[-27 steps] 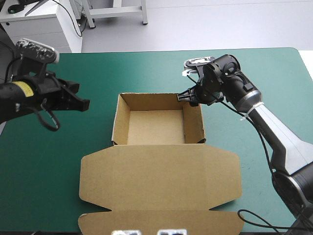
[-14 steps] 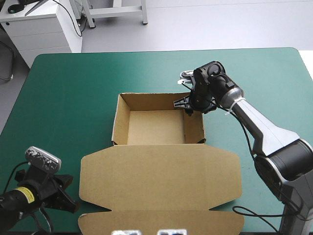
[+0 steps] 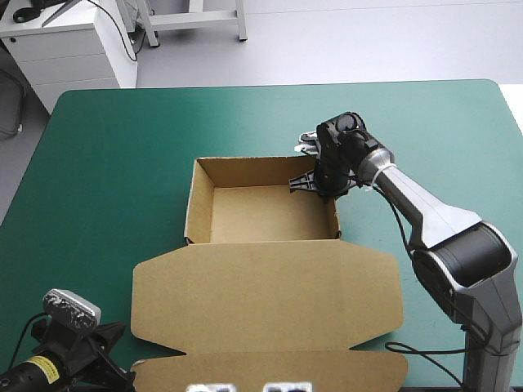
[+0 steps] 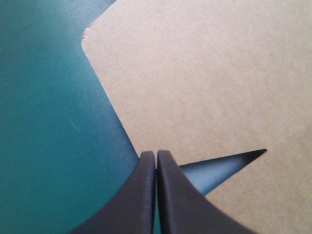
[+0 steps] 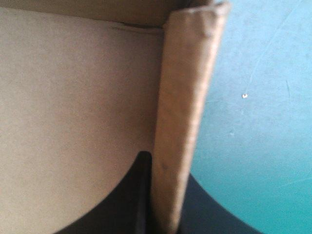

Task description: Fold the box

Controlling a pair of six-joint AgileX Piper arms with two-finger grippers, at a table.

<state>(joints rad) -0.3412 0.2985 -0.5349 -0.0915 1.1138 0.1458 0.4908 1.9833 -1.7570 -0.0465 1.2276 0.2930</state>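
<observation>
Brown board's at risk here: a hard tug from the right pincer point(image 3: 314, 181), clamped on the right wall of the box point(image 3: 260, 214) near its far corner, could buckle that wall or drag the tray. The box sits mid-way on the surface point(image 3: 122, 139), lid point(image 3: 265, 298) flat toward the near edge. The left pincer point(image 4: 156, 155), closed on nothing, hovers beside the lid's notch by the near-left corner.

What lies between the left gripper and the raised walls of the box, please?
The flat lid of the box, spread on the teal-green cover, as the high view shows; the shut left gripper is at the lid's near left edge.
</observation>
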